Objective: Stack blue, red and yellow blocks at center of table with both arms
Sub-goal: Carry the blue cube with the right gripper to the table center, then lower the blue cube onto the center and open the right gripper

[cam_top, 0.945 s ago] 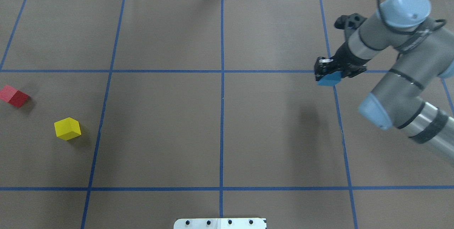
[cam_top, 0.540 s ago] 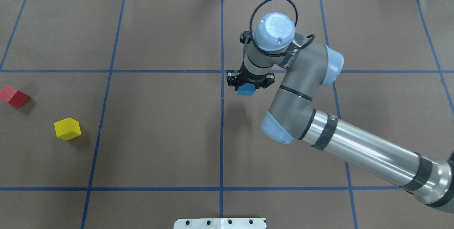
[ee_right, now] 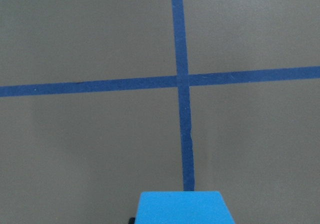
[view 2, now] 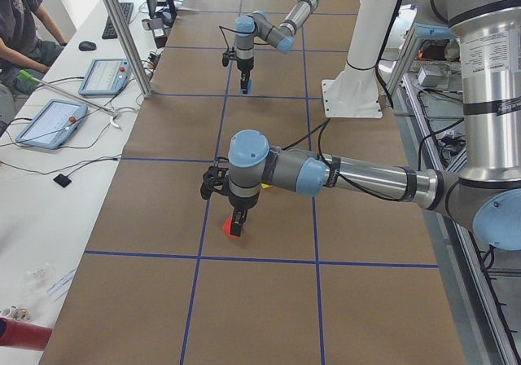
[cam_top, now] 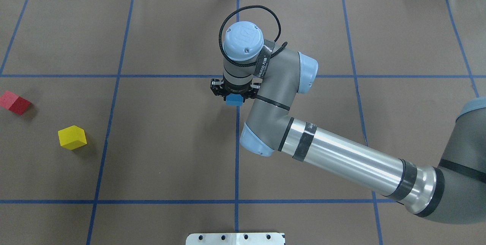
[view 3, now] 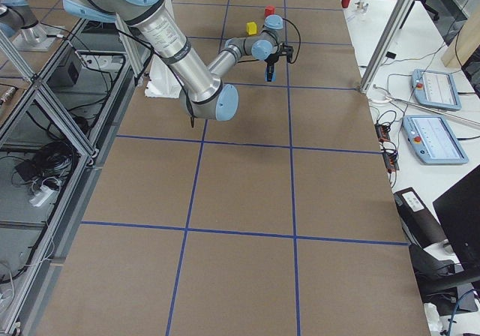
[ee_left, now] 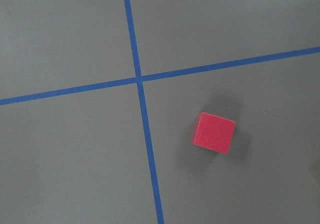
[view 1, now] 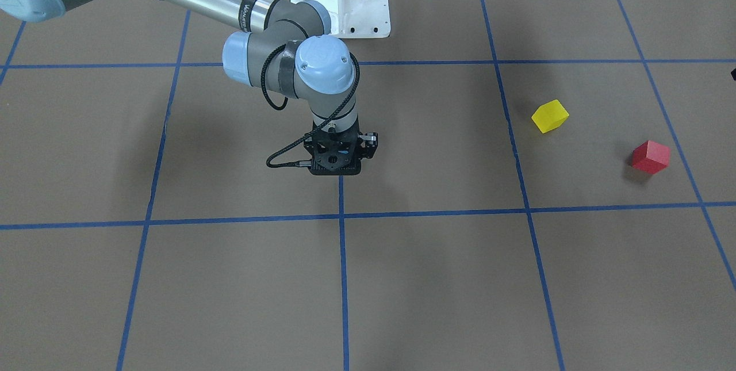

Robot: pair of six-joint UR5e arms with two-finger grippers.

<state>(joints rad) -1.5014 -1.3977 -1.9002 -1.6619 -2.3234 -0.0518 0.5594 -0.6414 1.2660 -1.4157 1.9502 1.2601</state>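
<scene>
My right gripper is shut on the blue block and holds it over the table's centre line, just short of the tape crossing. The block fills the bottom edge of the right wrist view. In the front view the gripper hides it. The red block and the yellow block lie on the table at the far left, apart. The left wrist view looks down on the red block. My left gripper hovers over the red block; I cannot tell whether it is open or shut.
Blue tape lines divide the brown table into squares. The white robot base plate sits at the near edge. An operator and tablets are at a bench beside the table.
My right arm has swung from the table's right side to the centre line, carrying the blue block. The red and yellow blocks have not moved.
</scene>
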